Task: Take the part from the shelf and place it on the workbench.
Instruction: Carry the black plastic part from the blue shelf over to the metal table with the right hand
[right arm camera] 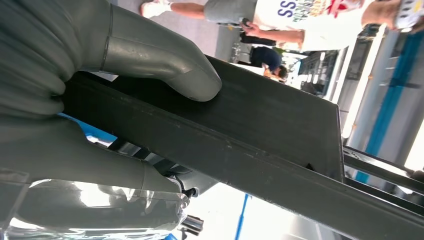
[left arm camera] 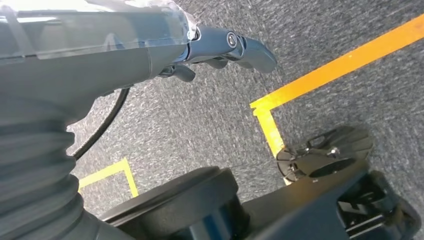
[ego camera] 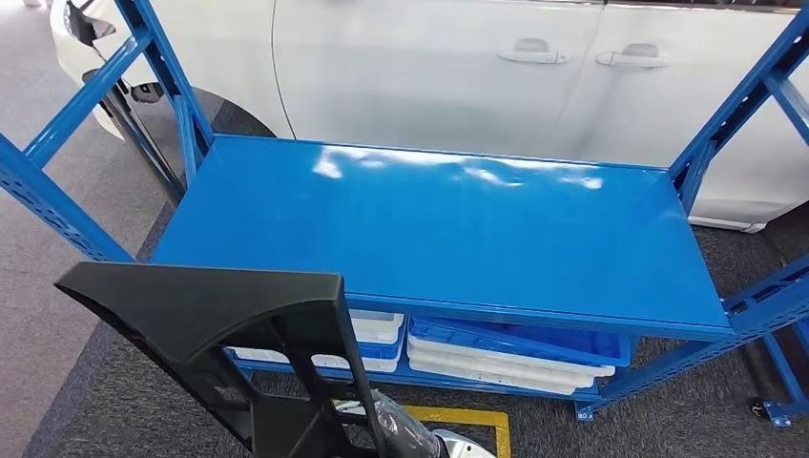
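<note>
We've got the black part (ego camera: 205, 315) in the right hand (right arm camera: 100, 100), in front of the blue shelf (ego camera: 439, 229).
Looks stiff, light, awkwardly long plastic; right hand's clamped on its flat bar, left hand (left arm camera: 220, 47) hangs loosely curled, holding nothing.

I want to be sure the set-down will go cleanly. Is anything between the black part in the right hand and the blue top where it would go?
Nothing visible. The right hand holds the part at the near left edge of the blue top, whose surface lies bare. The bins sit on the level below, out of the path.
</note>
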